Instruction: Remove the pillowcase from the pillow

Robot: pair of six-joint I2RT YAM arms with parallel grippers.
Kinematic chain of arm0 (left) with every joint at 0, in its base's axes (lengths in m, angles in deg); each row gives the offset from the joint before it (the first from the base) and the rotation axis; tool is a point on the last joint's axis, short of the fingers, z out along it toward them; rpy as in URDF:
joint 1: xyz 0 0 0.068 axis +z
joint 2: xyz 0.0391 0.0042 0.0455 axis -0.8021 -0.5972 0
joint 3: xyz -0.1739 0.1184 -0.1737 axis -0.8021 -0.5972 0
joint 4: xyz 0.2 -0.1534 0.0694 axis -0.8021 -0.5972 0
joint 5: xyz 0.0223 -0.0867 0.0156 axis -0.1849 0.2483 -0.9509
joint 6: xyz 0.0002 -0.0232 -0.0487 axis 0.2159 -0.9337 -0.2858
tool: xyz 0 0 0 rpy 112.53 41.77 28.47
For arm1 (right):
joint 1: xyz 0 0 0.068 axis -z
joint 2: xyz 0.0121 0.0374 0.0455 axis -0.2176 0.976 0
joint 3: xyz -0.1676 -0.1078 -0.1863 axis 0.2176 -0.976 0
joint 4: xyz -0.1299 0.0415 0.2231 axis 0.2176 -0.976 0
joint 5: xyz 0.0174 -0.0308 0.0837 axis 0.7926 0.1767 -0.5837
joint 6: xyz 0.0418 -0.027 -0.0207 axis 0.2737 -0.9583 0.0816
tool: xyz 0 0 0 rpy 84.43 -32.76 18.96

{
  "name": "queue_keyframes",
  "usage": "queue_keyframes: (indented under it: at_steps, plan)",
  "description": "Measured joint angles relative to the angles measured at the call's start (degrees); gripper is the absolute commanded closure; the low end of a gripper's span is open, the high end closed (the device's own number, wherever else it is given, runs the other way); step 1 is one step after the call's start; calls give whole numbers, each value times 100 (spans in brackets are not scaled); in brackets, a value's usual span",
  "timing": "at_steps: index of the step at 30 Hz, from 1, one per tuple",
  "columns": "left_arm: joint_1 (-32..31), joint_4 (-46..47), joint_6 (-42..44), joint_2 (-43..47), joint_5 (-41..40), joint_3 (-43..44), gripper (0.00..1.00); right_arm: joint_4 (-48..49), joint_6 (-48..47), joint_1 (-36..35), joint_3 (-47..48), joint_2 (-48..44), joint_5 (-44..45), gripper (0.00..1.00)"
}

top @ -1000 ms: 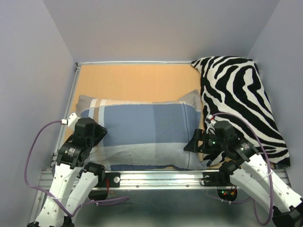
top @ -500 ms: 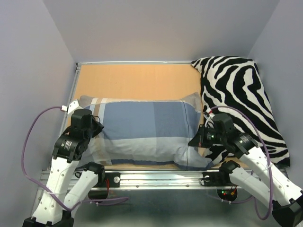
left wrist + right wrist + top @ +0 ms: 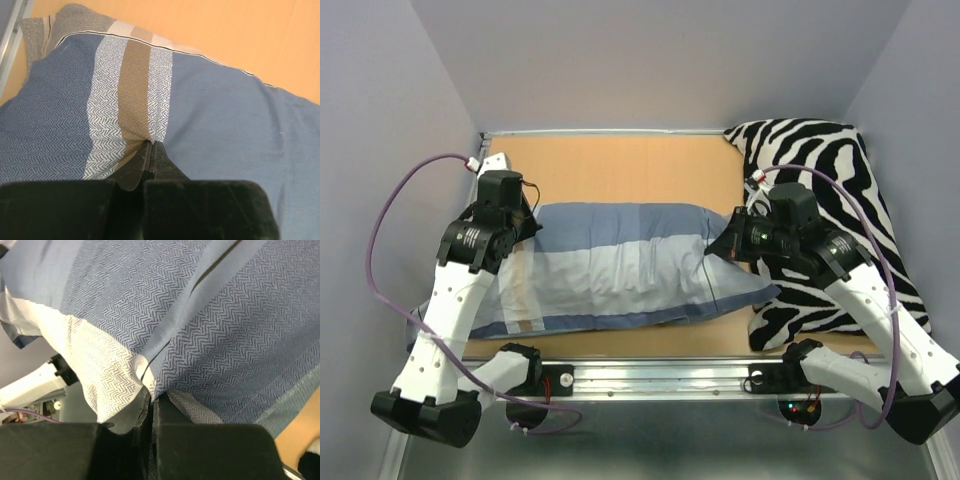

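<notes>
Pillowcase (image 3: 620,265) pinched in small folds by left fingers (image 3: 132,170) at its brown-striped end and right fingers (image 3: 127,412) at the opposite end, both pairs pressed together; lies lengthwise left to right between them over the surface (image 3: 620,165), hides the pillow inside.

I find no writing, label, brand, number or sign that I can read in any of my views; the pillowcase (image 3: 620,265) bears only woven herringbone and stripes, with no lettering on it.
</notes>
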Motion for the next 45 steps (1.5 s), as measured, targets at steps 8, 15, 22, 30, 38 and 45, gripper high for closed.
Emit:
queue_keyframes:
  at_steps: [8, 15, 22, 30, 38, 45]
  plan:
    - [46, 59, 658, -1513, -39, 898, 86, 179, 367, 2, 916, 831, -136, 99]
    - [2, 463, 960, -2210, 444, 1652, 43, 560, 570, -7, 1926, 1519, -153, 99]
    - [-31, 894, 931, -1458, 981, 1626, 34, 761, 772, -4, 2330, 2267, 116, 99]
    - [-608, 1353, 66, 581, 1185, -227, 33, 793, 866, -7, 2859, 2686, 448, 99]
    - [-2514, 1331, -614, 684, 404, -994, 33, 782, 772, -7, 3259, 2979, 656, 99]
    - [-3998, 927, -1491, -66, -1163, -994, 8, 761, 717, -7, 3449, 3141, 726, 99]
